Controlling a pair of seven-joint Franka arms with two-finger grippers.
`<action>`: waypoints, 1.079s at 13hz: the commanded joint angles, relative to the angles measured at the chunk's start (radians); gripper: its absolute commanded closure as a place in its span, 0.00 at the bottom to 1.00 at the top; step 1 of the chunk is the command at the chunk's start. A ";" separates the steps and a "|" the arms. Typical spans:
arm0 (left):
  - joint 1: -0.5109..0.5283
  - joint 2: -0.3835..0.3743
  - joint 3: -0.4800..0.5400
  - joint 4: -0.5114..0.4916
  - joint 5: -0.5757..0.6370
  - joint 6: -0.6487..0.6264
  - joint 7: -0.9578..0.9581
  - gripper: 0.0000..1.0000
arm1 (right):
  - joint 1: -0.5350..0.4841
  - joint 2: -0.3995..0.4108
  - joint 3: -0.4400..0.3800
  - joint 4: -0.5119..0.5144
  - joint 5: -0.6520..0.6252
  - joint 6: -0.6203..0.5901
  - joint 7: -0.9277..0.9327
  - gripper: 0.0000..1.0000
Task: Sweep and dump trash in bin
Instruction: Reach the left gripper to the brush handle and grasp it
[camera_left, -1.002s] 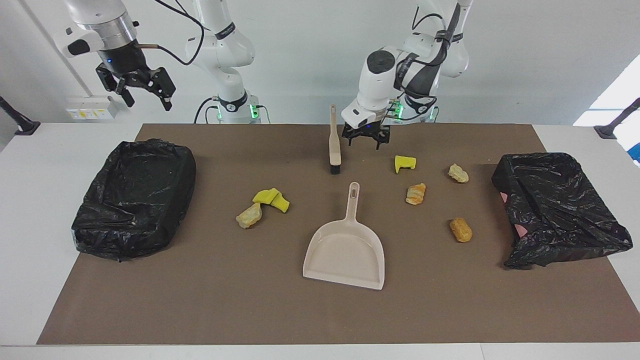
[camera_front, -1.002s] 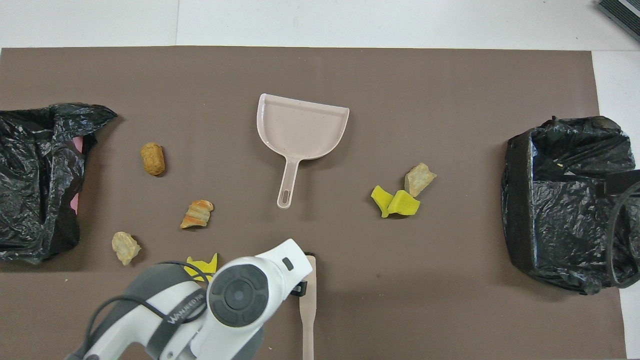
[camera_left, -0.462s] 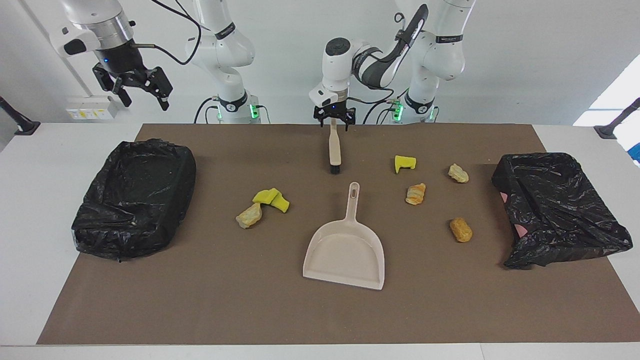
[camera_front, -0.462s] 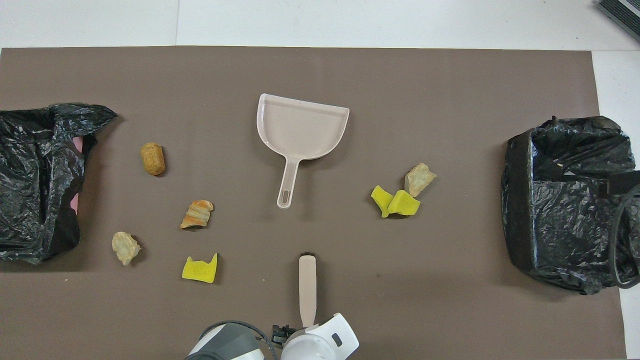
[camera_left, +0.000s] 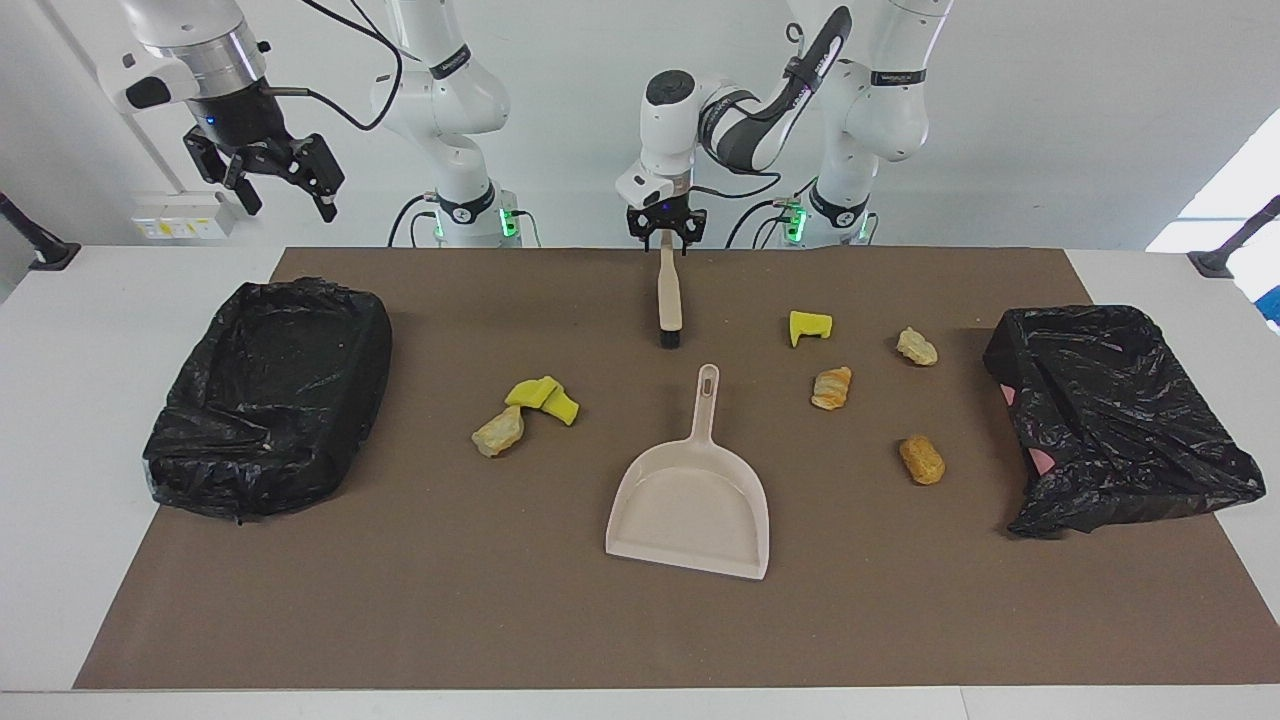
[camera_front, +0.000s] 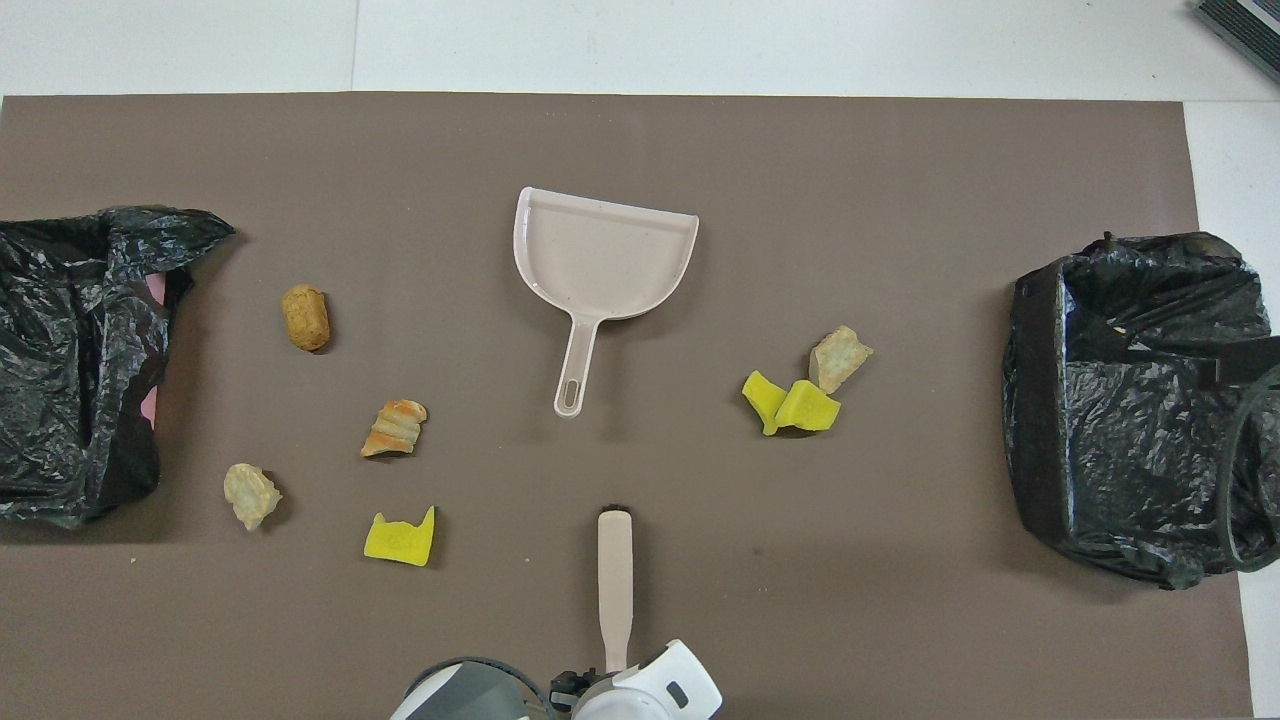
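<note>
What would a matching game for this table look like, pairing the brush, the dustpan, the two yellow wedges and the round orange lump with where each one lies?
Things:
1. hand brush
2. dustpan
3. two yellow wedges
4. round orange lump

Places:
A. touching each other, beside a tan lump, toward the right arm's end of the table
B. farthest from the robots of the pieces toward the left arm's end
C. nearest the robots, bristle end toward the pan's handle
D. mid-table, open mouth facing away from the robots

Pairs: 1-C, 2-D, 3-A, 4-B
</note>
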 joint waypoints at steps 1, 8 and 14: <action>-0.023 -0.044 0.021 -0.037 -0.003 -0.033 -0.017 0.70 | -0.004 -0.010 -0.002 -0.018 0.004 0.019 -0.033 0.00; 0.029 -0.044 0.029 -0.016 -0.003 -0.157 0.014 1.00 | -0.002 -0.010 -0.002 -0.020 0.004 0.000 -0.033 0.00; 0.246 -0.061 0.035 0.145 0.029 -0.435 0.028 1.00 | -0.005 -0.016 -0.002 -0.027 0.004 -0.049 -0.031 0.00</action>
